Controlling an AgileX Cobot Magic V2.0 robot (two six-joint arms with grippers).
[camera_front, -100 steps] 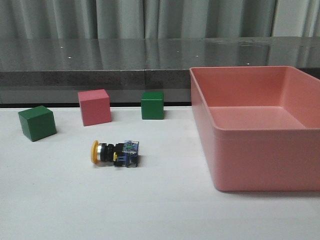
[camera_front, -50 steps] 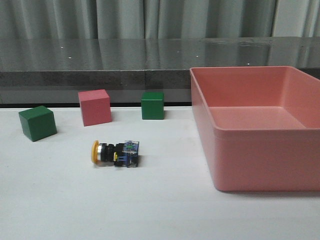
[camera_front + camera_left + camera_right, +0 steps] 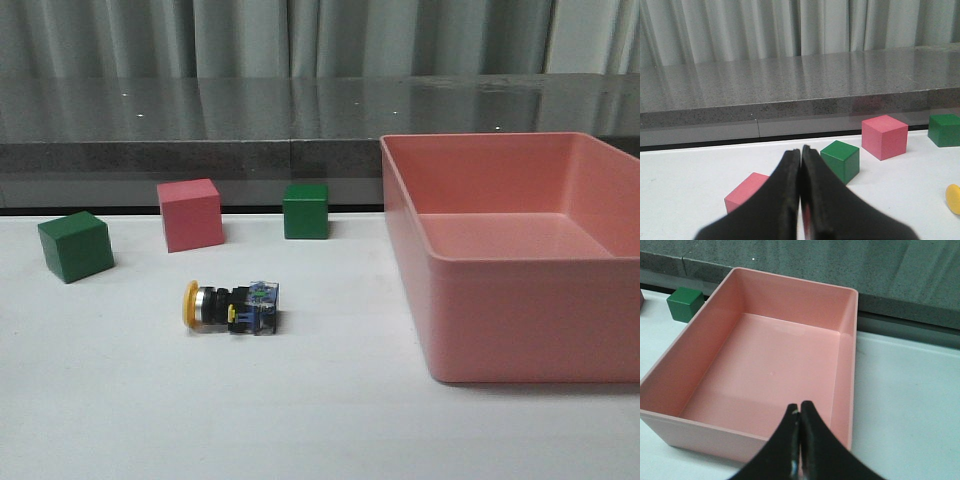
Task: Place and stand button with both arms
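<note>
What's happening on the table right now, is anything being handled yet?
Nothing is held yet. The button lies on its side on the white table, yellow cap pointing left, between the cubes and the empty pink bin. The left pincer is shut with nothing in it, well above the table. The right pincer is shut in front of the bin.

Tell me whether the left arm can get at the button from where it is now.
Probably yes. The left tool is shut and holds nothing, and the button lies on its side on bare table, apart from the cubes and the pink bin.
</note>
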